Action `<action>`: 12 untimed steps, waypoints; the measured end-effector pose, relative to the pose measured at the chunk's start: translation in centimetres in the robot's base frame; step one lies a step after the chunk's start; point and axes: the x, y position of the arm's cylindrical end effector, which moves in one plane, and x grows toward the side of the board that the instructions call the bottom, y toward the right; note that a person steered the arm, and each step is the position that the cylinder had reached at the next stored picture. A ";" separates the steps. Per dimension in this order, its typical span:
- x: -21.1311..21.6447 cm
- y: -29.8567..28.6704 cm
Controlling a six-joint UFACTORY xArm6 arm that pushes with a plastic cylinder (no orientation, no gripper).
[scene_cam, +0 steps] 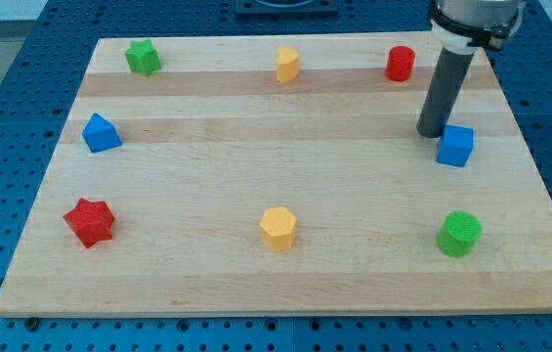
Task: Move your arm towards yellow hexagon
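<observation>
Two yellow blocks lie on the wooden board (pixel 285 156). A yellow hexagon (pixel 277 228) sits near the view's bottom centre. A second yellow block (pixel 287 64), whose shape is less clear, sits near the view's top centre. My tip (pixel 432 133) rests on the board at the view's right, far to the right of both yellow blocks. It stands just left of a blue cube (pixel 455 146), touching it or nearly so.
A green star (pixel 143 57) is at the top left and a red cylinder (pixel 401 63) at the top right. A blue block (pixel 100 132) is at the left, a red star (pixel 90 221) at the bottom left, a green cylinder (pixel 459 234) at the bottom right.
</observation>
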 end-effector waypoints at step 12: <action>4.4 4.3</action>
